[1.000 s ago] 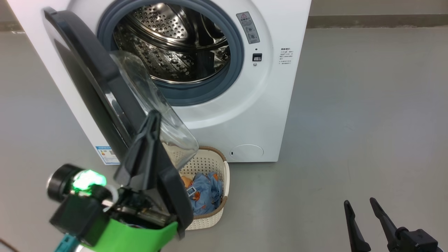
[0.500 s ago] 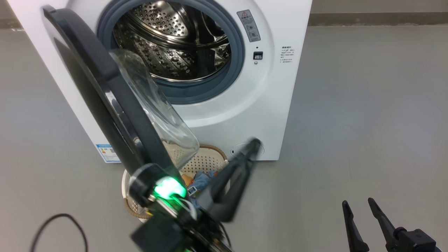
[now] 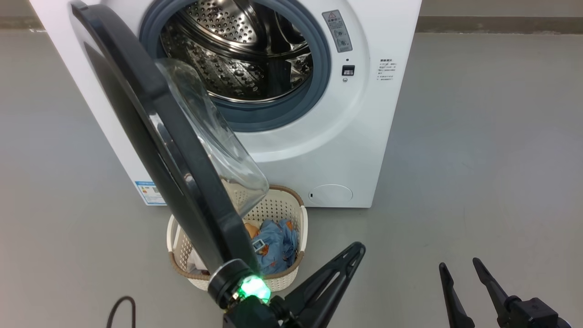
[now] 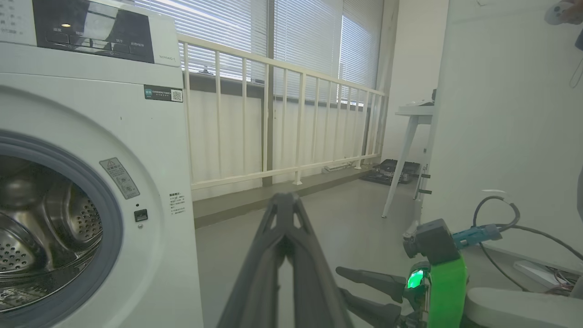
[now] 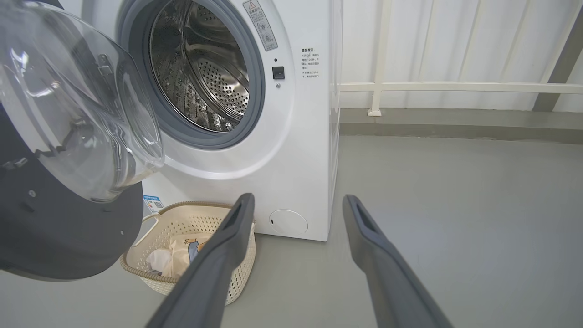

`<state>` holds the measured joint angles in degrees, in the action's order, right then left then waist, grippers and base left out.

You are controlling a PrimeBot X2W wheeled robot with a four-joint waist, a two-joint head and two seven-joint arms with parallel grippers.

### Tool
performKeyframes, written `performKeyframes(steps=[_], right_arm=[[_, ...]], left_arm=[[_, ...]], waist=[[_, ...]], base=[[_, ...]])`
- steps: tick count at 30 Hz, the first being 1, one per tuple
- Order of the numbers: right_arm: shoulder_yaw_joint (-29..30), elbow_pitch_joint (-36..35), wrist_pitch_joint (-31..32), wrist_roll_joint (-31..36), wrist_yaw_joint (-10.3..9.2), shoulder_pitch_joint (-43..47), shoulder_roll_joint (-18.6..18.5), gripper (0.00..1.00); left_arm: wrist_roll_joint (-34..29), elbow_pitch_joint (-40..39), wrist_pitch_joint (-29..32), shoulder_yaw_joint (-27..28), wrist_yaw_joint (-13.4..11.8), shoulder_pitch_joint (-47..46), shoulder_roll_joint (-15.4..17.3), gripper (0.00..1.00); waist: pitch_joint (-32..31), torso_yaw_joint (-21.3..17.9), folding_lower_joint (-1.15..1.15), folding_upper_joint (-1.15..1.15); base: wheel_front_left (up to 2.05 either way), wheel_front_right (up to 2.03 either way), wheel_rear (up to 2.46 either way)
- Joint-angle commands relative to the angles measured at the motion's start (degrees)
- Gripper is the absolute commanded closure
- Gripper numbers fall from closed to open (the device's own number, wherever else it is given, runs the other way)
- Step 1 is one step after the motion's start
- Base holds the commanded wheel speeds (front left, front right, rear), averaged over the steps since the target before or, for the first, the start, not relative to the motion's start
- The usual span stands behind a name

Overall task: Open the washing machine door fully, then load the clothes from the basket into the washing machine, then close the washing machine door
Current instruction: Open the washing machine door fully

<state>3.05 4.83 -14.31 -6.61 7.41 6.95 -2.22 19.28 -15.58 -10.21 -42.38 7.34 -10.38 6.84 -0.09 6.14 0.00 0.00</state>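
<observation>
We count one washing machine (image 3: 328, 150), one washing machine door (image 3: 150, 136), one basket (image 3: 280, 207) and two grippers. The door stands swung open on the machine's left, glass bowl facing the steel drum (image 3: 237, 59). In the head view its lower rim overlaps the basket. The basket sits on the grey floor (image 3: 478, 159) close to the machine's front, below the opening. The clothes (image 3: 275, 248) lie in it: one light blue piece with orange prints and at least one white or cream piece, exact count unclear. The left gripper (image 3: 356, 249) is off the door, two fingers pressed together, nothing held, right of the basket. The right gripper (image 3: 459, 265) is low at the right, two fingers spread, nothing between them. One round filter cap (image 3: 331, 194), one blue label (image 3: 149, 192).
</observation>
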Motion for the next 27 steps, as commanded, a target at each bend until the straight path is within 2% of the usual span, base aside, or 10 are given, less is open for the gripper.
performKeyframes(steps=[1, 10, 27], right_arm=[[-1.4, -1.1, -0.7, 0.8, 0.08, -2.3, -0.7, 0.00], [-1.2, -0.9, -0.7, 1.0, 0.08, -2.3, -0.7, 0.00], [-2.0, -0.7, -0.7, 0.8, 0.08, -3.4, -1.6, 0.00]], left_arm=[[0.5, -0.3, -0.8, 1.6, 0.1, -0.1, 0.7, 1.00], [1.8, 7.4, -2.1, 4.0, -2.1, 1.0, 0.5, 1.00], [2.2, 13.8, -3.4, 7.0, -4.6, -1.2, -0.2, 1.00]], waist=[[0.1, 0.1, 0.00, 0.00], [0.6, 0.9, 0.00, 0.00], [3.2, 1.4, 0.00, 0.00]], base=[[0.00, 0.00, 0.00], [0.00, 0.00, 0.00], [0.00, 0.00, 0.00]])
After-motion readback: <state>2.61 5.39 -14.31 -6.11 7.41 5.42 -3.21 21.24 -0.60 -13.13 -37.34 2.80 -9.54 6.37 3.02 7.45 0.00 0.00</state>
